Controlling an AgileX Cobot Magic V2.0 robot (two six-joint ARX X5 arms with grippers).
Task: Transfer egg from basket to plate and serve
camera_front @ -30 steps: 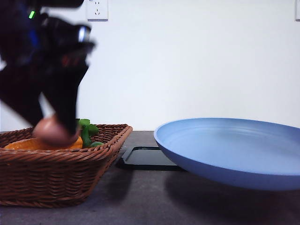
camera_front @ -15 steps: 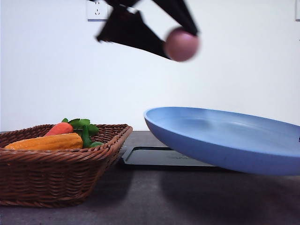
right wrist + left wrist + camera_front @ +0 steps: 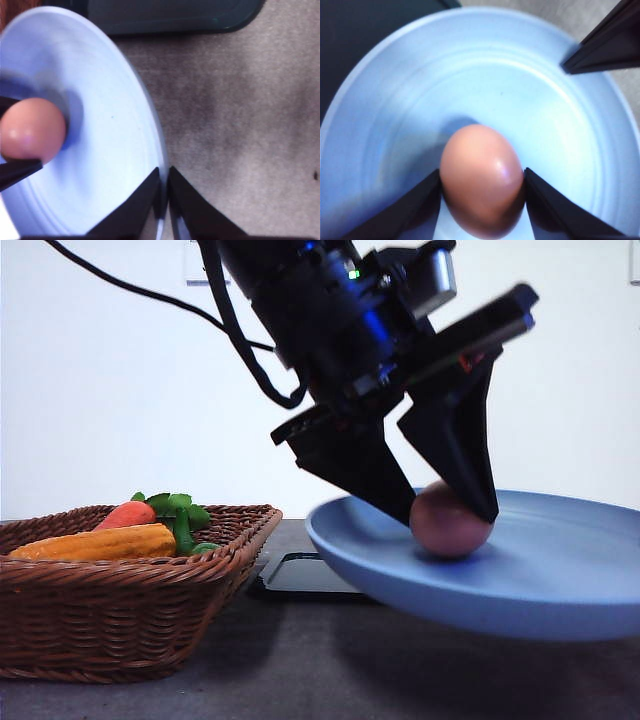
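Observation:
The pinkish-brown egg (image 3: 452,530) sits low in the light blue plate (image 3: 570,580), touching its surface, with my left gripper (image 3: 445,514) shut on it from above. In the left wrist view the egg (image 3: 481,175) is pinched between two black fingers (image 3: 417,212), with the plate (image 3: 395,100) all around it. My right gripper (image 3: 164,197) is shut on the plate's rim (image 3: 150,125) and holds the plate tilted above the table. The egg (image 3: 32,131) shows there too. The brown wicker basket (image 3: 120,600) stands at the left.
An orange carrot (image 3: 126,513), a yellow corn cob (image 3: 95,542) and green leaves (image 3: 182,512) lie in the basket. A flat black tray (image 3: 312,576) lies on the grey table (image 3: 300,670) between the basket and the plate, partly under the plate.
My left gripper lifted the egg out of the basket, carried it high to the right and lowered it into the plate. The plate shifted and tilted a little.

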